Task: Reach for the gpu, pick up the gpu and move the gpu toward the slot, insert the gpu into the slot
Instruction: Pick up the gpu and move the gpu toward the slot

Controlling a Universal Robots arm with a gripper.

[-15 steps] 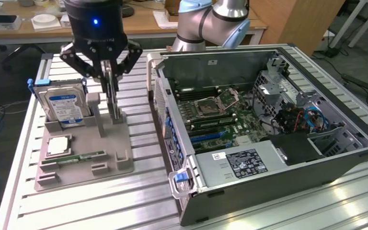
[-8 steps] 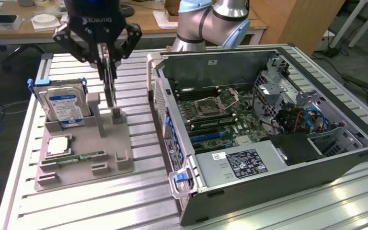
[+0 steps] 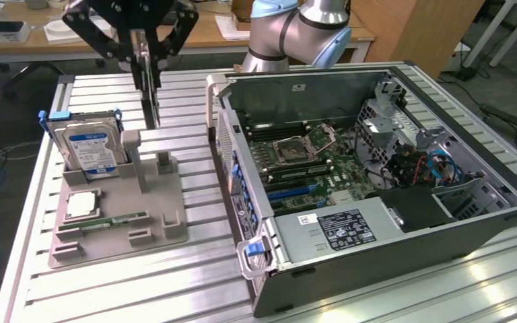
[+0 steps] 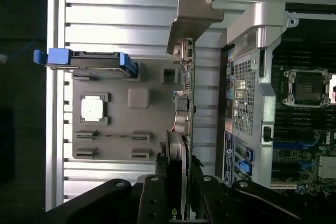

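The gpu (image 3: 151, 101) hangs upright and edge-on above the grey holder tray (image 3: 164, 232), clear of its stand. My gripper (image 3: 146, 64) is shut on the card's upper edge. In the wrist view the gpu (image 4: 185, 103) runs away from my gripper (image 4: 181, 184) as a thin green edge, with its silver bracket at the far end. The slot (image 3: 292, 193) is a blue strip on the green motherboard inside the open case, toward the exterior view's right of the card. In the wrist view the slot (image 4: 287, 144) lies past the case wall.
On the tray a silver and blue hard drive (image 3: 92, 148) stands upright, with a CPU chip (image 3: 81, 204) lying flat and a memory stick (image 3: 106, 221) standing on its long edge. The open computer case (image 3: 474, 229) holds the CPU socket (image 3: 293, 148) and power supply (image 3: 339, 229). Its side wall (image 3: 231, 168) rises between card and motherboard.
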